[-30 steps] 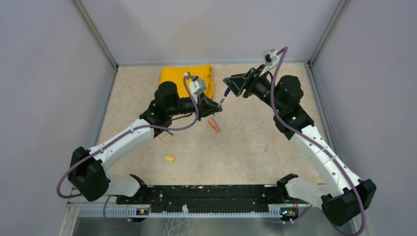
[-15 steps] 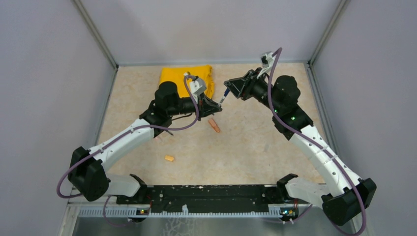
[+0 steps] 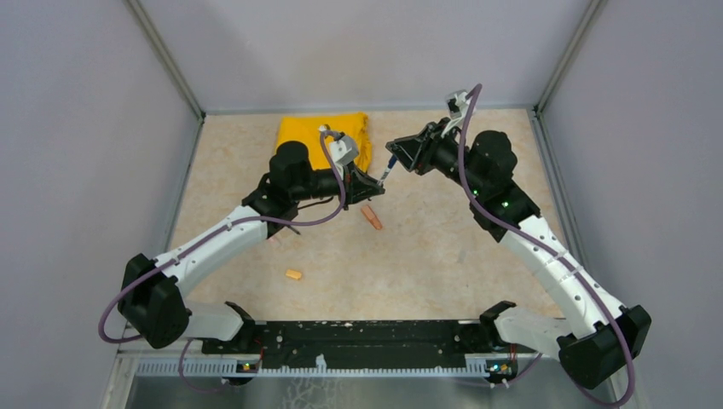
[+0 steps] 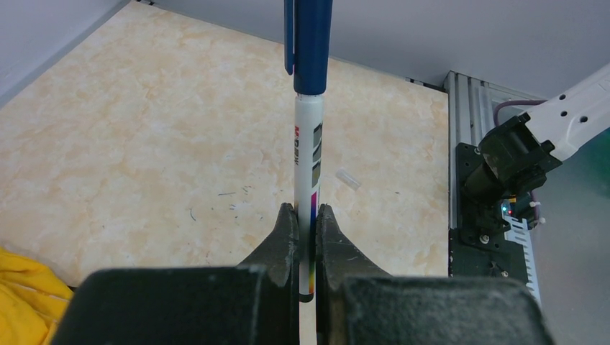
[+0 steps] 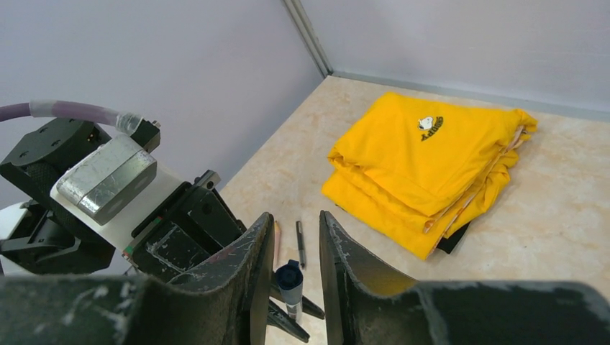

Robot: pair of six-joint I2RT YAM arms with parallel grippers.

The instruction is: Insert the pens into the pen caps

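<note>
My left gripper (image 4: 307,208) is shut on a thin white pen (image 4: 308,165), held off the table and pointing away. A dark blue pen cap (image 4: 311,43) sits over the pen's far end. In the top view the left gripper (image 3: 375,183) and pen (image 3: 385,170) point up-right at my right gripper (image 3: 394,153). In the right wrist view the right gripper (image 5: 296,214) is open, a finger on either side of the blue cap (image 5: 289,279), with a gap showing on the cap's right. An orange marker (image 3: 371,216) and a light orange cap (image 3: 293,274) lie on the table.
A folded yellow cloth (image 3: 324,135) lies at the back of the table, left of centre. A thin dark pen (image 5: 300,243) and a pale stick (image 5: 276,241) lie on the table beyond the grippers. A small clear piece (image 4: 347,179) lies nearer the rail. Grey walls enclose the table.
The right gripper's jaws have narrowed, and it has shifted slightly left towards the capped end of the pen. The left arm and the pen have stayed still.
</note>
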